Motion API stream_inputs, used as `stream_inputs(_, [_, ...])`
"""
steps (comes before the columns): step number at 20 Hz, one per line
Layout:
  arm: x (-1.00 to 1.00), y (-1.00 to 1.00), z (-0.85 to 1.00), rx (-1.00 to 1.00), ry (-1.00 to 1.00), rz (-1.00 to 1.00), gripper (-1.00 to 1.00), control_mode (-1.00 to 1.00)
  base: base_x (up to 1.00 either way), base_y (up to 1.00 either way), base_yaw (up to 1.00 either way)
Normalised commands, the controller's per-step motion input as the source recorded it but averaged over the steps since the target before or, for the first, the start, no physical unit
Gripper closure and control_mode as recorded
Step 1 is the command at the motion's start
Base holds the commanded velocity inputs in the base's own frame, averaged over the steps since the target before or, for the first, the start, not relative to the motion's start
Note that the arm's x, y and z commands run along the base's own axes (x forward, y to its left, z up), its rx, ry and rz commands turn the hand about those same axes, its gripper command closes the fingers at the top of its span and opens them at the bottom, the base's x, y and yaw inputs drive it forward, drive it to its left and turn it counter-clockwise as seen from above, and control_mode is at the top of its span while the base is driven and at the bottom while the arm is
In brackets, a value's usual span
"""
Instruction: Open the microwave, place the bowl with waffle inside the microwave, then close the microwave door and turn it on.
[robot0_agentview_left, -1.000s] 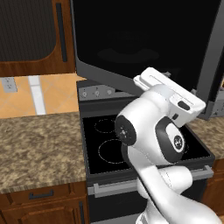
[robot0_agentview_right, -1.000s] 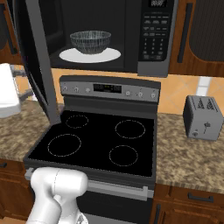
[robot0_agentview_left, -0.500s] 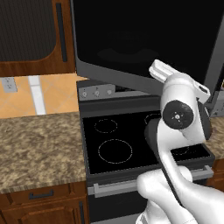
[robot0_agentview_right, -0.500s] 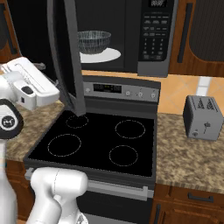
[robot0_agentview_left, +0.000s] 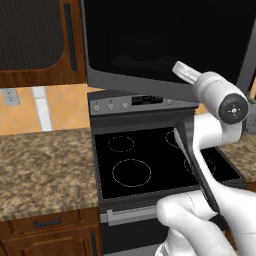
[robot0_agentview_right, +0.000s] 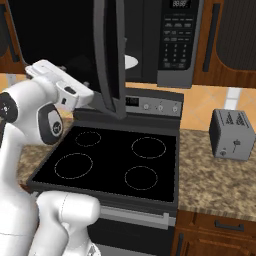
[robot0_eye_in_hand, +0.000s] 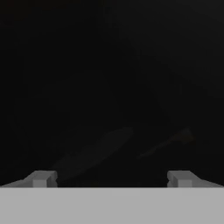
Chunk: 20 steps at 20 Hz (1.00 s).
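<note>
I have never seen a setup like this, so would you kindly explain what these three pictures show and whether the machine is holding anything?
It is a rendered kitchen with a white robot arm on a driving base. Two pictures come from cameras riding on the base, behind the arm to its left and right. The third comes from a camera on the hand, looking along its two grey fingertips.

Above a black stove hangs the microwave. The microwave door stands partly swung out, seen as a broad dark panel from both the right and the left. Past it shows a bit of the white turntable plate. A grey toaster stands on the granite counter.

The hand is open, holds nothing, and faces a dark surface, apparently the door's glass.
</note>
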Motion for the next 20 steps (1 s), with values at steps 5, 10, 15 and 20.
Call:
stream_inputs(5, [0.66,0.00,0.00,0.05,0.08,0.20,-1.00,-1.00,0.00,0.00,0.00])
stream_inputs(10, [0.37,0.00,0.00,0.00,0.02,0.06,-1.00,-1.00,0.00,0.00,0.00])
stream_inputs(15, [0.26,-0.02,0.00,0.00,0.00,0.00,-1.00,-1.00,0.00,0.00,0.00])
stream_inputs(20, [0.37,-0.08,0.00,0.00,0.00,0.00,-1.00,-1.00,0.00,0.00,0.00])
